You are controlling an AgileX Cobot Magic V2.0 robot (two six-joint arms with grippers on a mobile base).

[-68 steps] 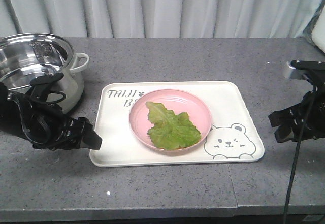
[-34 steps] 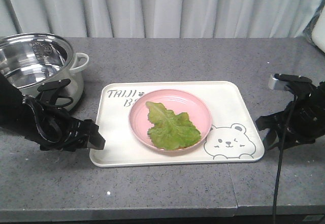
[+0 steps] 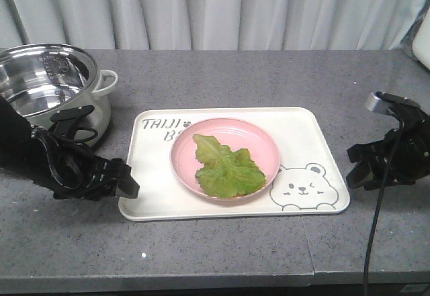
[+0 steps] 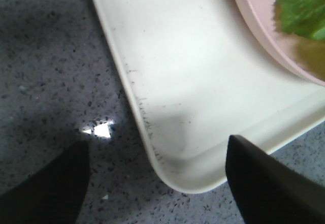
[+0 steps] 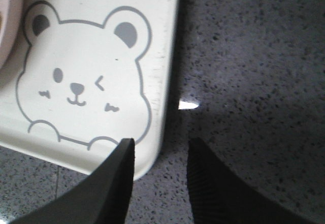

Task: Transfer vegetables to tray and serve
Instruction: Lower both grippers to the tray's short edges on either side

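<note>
Exterior front-facing view: lettuce leaf (image 3: 227,170) is seen lying in pink plate (image 3: 263,140) on tray (image 3: 308,133); left gripper (image 3: 125,186) is held wide at one near corner, right gripper (image 3: 356,168) apparently narrowly parted beside the other.

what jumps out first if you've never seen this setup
The green lettuce leaf lying on a pink plate in the middle of the cream tray draws the eye first. A black claw sits by each near corner of the tray, the left claw and the right claw, both open. A shiny steel pot stands at the table's far left.
</note>
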